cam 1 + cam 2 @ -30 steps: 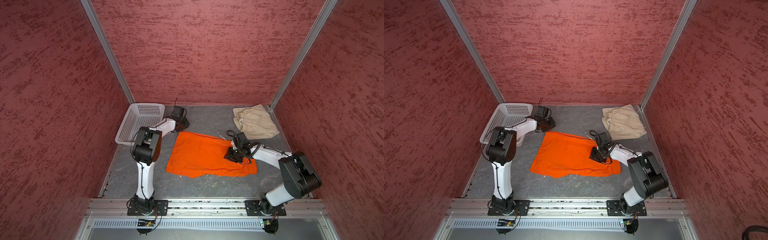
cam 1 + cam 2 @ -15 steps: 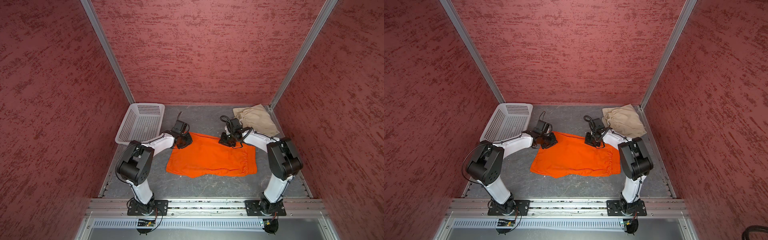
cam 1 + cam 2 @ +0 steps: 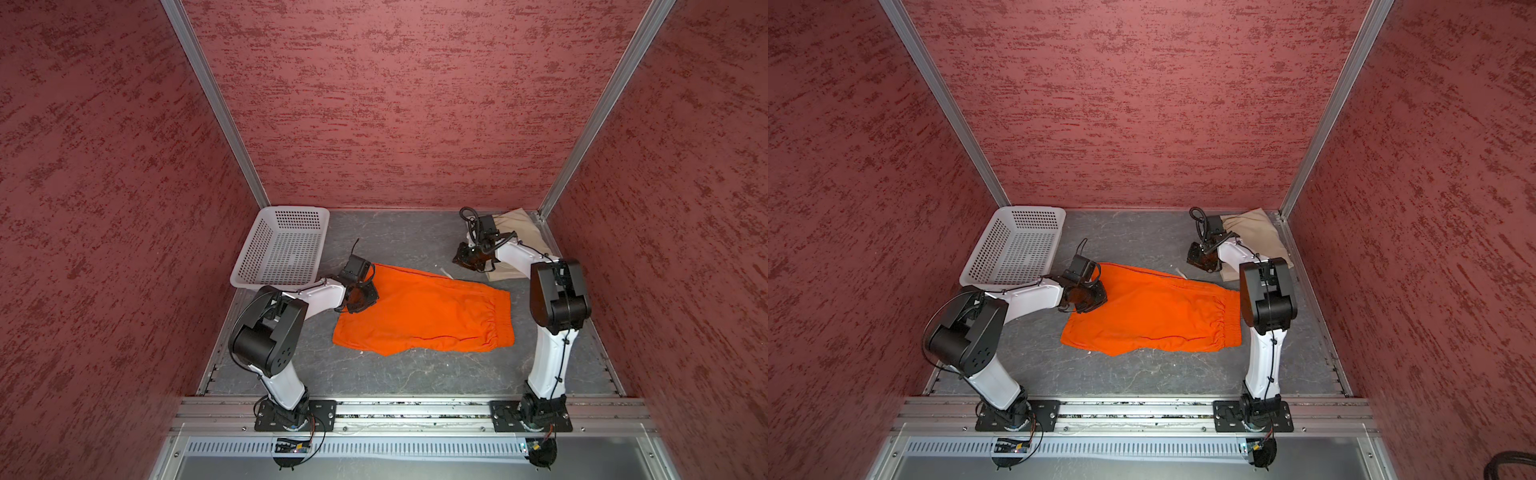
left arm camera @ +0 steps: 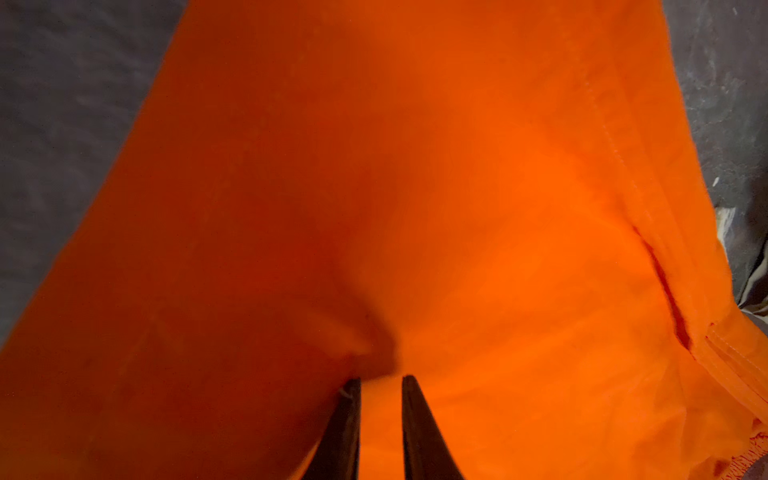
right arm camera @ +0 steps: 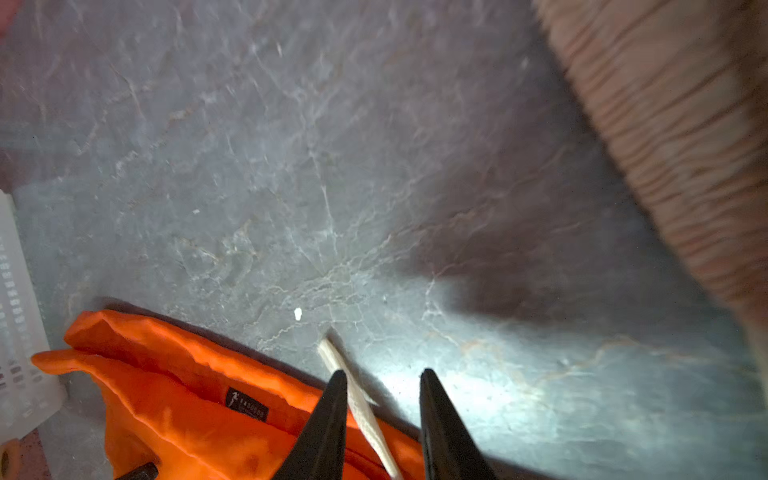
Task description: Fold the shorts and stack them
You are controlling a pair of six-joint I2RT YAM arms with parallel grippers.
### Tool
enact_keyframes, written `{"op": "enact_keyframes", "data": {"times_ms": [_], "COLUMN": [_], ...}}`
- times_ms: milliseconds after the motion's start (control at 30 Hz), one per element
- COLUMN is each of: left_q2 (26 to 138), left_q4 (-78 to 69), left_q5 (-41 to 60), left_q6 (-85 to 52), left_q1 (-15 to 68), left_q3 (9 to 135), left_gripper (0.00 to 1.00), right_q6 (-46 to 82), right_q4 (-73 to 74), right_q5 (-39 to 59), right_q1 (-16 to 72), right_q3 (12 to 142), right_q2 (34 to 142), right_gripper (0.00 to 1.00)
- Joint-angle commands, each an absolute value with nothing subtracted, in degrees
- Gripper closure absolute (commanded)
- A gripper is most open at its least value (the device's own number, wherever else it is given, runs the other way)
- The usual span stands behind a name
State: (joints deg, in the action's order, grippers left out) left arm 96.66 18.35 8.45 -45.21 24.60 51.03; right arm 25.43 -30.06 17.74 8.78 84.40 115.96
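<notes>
Well, the orange shorts (image 3: 424, 311) lie spread flat in the middle of the table (image 3: 395, 374), gathered waistband toward the right arm, white drawstring (image 3: 446, 272) poking out at the far edge. Left claw (image 4: 380, 377) is down on their far-left corner, fingers barely apart w/ cloth puckered at the tips (pinched or just pressed, can't tell). Right claw (image 5: 380, 371) hangs over bare table beside the drawstring, slightly open, holding nothing. Beige shorts (image 3: 519, 232) lie folded in the far right corner; white basket (image 3: 286, 210) far left.

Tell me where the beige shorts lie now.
In both top views the beige shorts lie in the far right corner, just behind the right gripper and beyond the orange shorts.
</notes>
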Motion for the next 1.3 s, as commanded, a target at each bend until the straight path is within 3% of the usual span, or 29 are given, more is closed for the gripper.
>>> {"op": "enact_keyframes", "data": {"times_ms": [0, 200, 400, 567, 800, 933, 1100, 1267], "left_q2": [94.44, 88.17, 90.96, 93.85, 94.32, 91.80, 86.61, 82.74], "left_q4": [22.39, 23.67, 22.84, 21.76, 21.88, 23.21, 24.17, 25.28], "left_q5": [6.53, 8.12, 9.36, 7.42, 5.36, 4.16, 2.75, 0.70], "left_q6": [-44.66, -44.74, -45.40, -46.28, -45.94, -45.46, -43.15, -38.69], "left_q1": [24.61, 26.32, 29.95, 30.28, 28.42, 27.69, 27.49, 28.99], "left_q3": [50.65, 53.06, 54.90, 52.62, 47.66, 46.56, 47.90, 52.07], "left_gripper": [0.73, 0.71, 0.80, 0.90, 0.91, 0.88, 0.74, 0.66], "right_q6": [23.38, 26.03, 31.63, 34.95, 37.83, 39.95, 44.96, 44.81], "right_q4": [-32.24, -28.90, -25.11, -22.05, -16.44, -13.89, -8.43, -8.50], "right_q5": [18.79, 20.07, 22.44, 22.47, 21.24, 20.18, 19.58, 18.09], "right_q1": [8.71, 8.43, 8.43, 8.59, 10.65, 14.81, 21.36, 24.94], "right_q3": [84.12, 66.83, 48.61, 38.47, 30.96, 30.04, 31.96, 38.56], "right_q2": [109.66, 93.16, 79.90, 75.76, 77.07, 80.03, 82.62, 86.64], "right_gripper": [0.68, 0.73, 0.76, 0.80, 0.81, 0.81, 0.80, 0.76]}}
